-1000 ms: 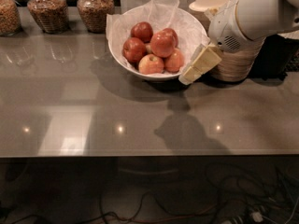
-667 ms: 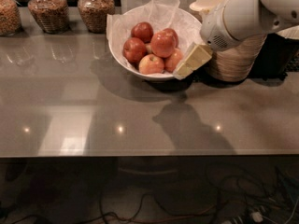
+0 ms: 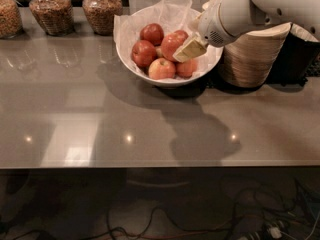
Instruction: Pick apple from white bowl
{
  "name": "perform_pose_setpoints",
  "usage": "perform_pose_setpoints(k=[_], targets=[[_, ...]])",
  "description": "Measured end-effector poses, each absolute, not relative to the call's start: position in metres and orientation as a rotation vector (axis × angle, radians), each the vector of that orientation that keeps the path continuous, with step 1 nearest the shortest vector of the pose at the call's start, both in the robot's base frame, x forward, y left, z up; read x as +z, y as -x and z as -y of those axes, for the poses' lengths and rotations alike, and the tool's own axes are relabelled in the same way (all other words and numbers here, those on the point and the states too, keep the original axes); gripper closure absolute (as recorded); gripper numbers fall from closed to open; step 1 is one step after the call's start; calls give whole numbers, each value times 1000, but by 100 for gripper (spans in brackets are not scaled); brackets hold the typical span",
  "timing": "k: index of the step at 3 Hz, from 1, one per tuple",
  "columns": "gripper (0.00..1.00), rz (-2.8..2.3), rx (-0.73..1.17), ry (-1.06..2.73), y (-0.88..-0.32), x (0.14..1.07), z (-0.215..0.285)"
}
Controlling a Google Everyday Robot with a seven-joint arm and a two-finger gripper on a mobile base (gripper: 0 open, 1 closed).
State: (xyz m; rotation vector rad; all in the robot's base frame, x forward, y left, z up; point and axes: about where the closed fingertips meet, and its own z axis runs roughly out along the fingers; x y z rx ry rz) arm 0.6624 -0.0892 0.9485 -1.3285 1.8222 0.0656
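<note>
the gripper [image 3: 190, 49] is held over the apples [image 3: 150, 54] in the white bowl [image 3: 150, 77]; its grip cannot be told. stacked beige bowls [image 3: 250, 59] are seen at the bowl's 3 o'clock.

Glossy white bowl [image 3: 165, 80] lined with crinkled paper [image 3: 172, 6], holding smooth, shiny apples [image 3: 144, 53]. The grey table [image 3: 100, 124] is polished and reflective. The end effector [image 3: 189, 50], over the bowl's right side, looks matt cream plastic.

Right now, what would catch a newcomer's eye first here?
Red apples piled in the white bowl at the back of the grey table stand out first. The gripper is over the bowl's right side, on a white arm at the upper right. Glass jars stand back left.
</note>
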Motion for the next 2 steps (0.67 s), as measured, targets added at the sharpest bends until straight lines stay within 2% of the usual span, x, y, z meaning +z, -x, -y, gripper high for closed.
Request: perform_pose_setpoints(k=[2], targets=[[30,-1812,113,1341,-685,939,65]])
